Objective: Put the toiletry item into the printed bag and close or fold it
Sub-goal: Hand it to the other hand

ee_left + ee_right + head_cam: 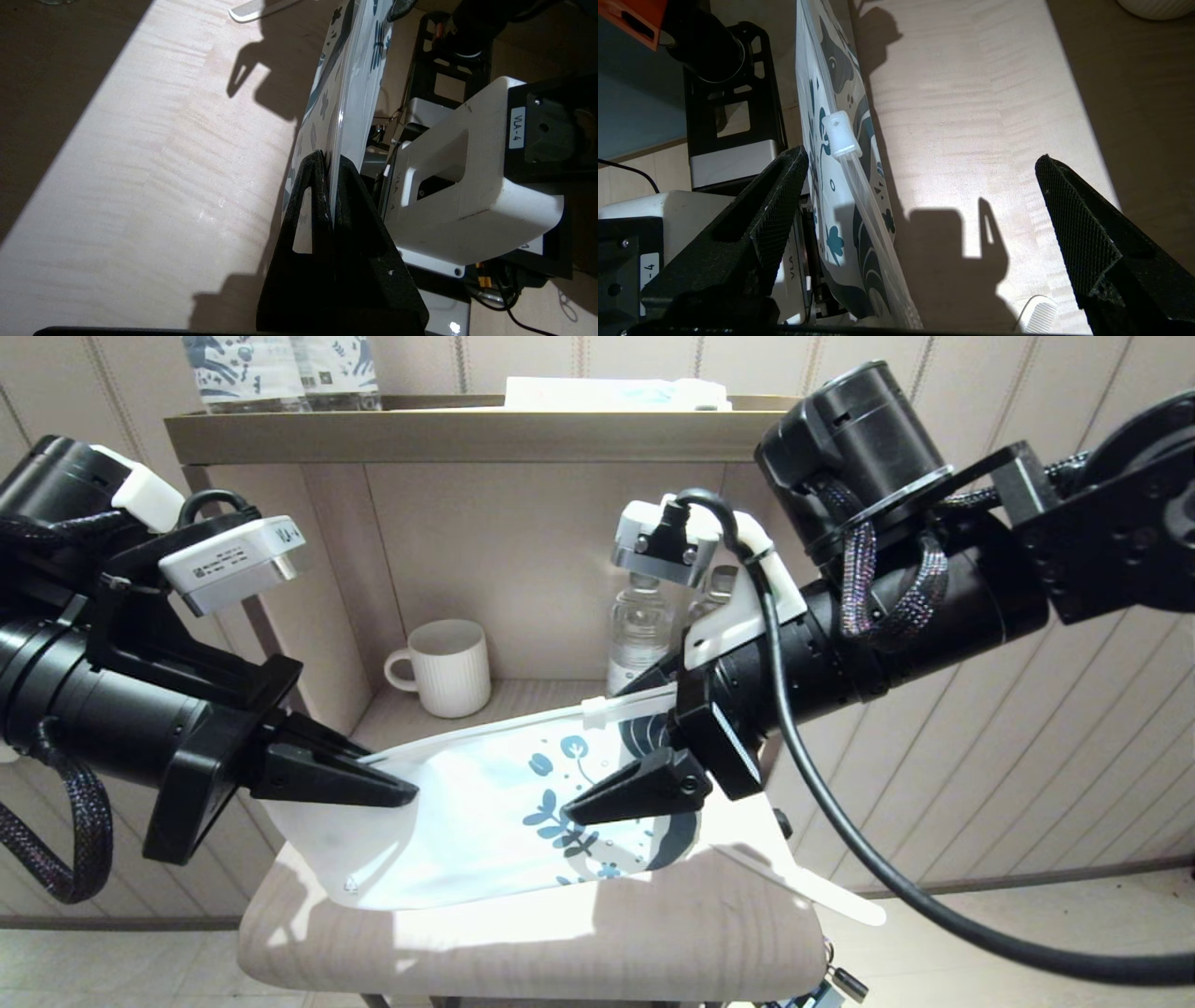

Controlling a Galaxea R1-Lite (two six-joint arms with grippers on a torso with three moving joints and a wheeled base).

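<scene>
The flat white plastic printed bag (485,812) with its dark blue-teal leaf print is hanging lifted above the pale wood table (523,943), its lower edge nearly touching the sunlit surface and its strip edge running up toward 2 o'clock in the head view. The left gripper (397,793), reaching in from 9 o'clock, is pinching the bag's plain end, fingers pressed together on the film. The right gripper (583,812) is coming in from 3 o'clock, angled downward, with its fingers spread wide beside the printed end (one finger is showing in front of the bag, the other is hidden behind it). The slim flat white toiletry item (812,887) is lying on the table at about 4 o'clock from the bag, near the table's right edge, apart from both grippers. The right wrist view is showing the white slider clip (841,136) on the bag's strip, plus bare sunlit wood between its fingers. The left wrist view alone is showing the film clamped edge-on. A ribbed white ceramic mug (448,667) is standing at 12 o'clock, behind the bag.
</scene>
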